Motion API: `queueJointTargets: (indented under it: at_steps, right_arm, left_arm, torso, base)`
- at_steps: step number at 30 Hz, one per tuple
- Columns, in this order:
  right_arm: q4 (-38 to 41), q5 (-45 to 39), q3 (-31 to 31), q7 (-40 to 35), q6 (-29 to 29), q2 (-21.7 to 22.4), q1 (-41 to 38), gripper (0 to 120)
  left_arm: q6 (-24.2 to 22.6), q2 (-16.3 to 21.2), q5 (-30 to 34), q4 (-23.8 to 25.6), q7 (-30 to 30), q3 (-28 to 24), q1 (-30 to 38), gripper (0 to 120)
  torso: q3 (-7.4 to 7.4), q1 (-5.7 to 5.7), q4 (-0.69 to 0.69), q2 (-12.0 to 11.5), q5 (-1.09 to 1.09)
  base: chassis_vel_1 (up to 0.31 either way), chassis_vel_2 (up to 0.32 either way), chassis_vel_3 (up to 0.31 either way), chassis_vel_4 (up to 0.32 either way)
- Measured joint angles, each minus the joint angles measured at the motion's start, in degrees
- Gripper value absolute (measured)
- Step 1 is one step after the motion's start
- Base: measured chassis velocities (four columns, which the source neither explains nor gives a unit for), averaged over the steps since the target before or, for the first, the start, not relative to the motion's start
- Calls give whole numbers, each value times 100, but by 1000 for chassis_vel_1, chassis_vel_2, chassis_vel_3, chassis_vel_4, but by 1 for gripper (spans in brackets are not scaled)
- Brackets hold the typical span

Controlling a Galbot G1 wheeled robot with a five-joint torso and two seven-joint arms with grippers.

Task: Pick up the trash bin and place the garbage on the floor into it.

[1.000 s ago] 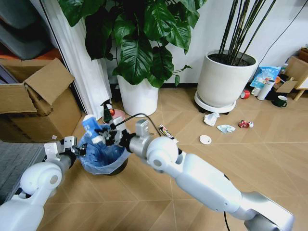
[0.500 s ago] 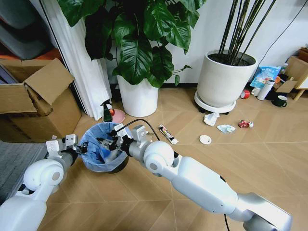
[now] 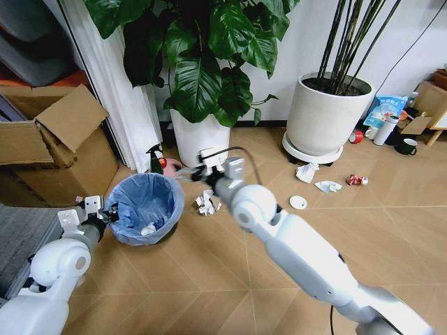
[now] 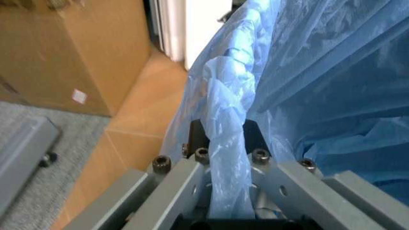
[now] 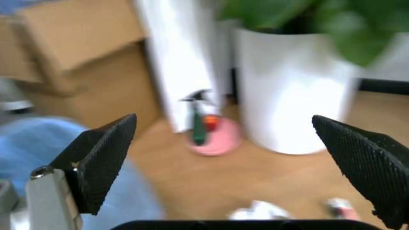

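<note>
The trash bin (image 3: pixel 145 218) is sitting in the lower left of the head view, on the floor (image 3: pixel 209 272), its blue bag folded over the rim. A pale scrap is lying inside it, near the bottom. The left gripper (image 3: pixel 100 218) is gripping the bin at its left rim; in the left wrist view its fingers (image 4: pixel 198 139) are clamped on a fold of the blue bag (image 4: pixel 227 158) and the rim beneath.

The right gripper (image 3: pixel 196 172) is hanging above the floor just right of the bin, near centre frame, with its fingers (image 5: pixel 105 153) spread wide apart and nothing between them. The right arm is reaching forward from the lower right corner, forearm extended and wrist angled toward the white plant pot (image 3: pixel 202 139).

Crumpled white paper (image 3: pixel 207 203) is lying just below the right gripper, beside the bin. More garbage is lying well apart at right of centre: a white disc (image 3: pixel 298 202), a tissue (image 3: pixel 306 172), a blue-white scrap (image 3: pixel 328 186) and a crushed red can (image 3: pixel 357 180).

Judgement: the collecting step is in hand, with several pieces outstanding. The next move calls for lowering the open gripper over the nearest paper and closing on it, while the left arm is holding the bin steady.
</note>
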State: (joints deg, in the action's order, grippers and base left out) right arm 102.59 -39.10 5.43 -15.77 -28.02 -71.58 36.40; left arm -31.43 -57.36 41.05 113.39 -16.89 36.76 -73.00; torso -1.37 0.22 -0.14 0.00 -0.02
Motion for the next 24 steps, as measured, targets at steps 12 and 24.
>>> queueJointTargets:
  at_steps: [12,24]
  right_arm:
    - [-47,992,-1226,455,285,46,1627,100]
    - [-59,1265,-1605,657,463,29,2158,100]
  left_arm:
    - [82,-194,-338,252,5,85,-262,0]
    - [130,-257,-465,275,-8,3,-301,0]
  torso:
    - [1,-1,0,0,-1]
    - [1,-1,1,0,-1]
  base:
    - [0,0,0,0]
    - [-91,93,113,-105]
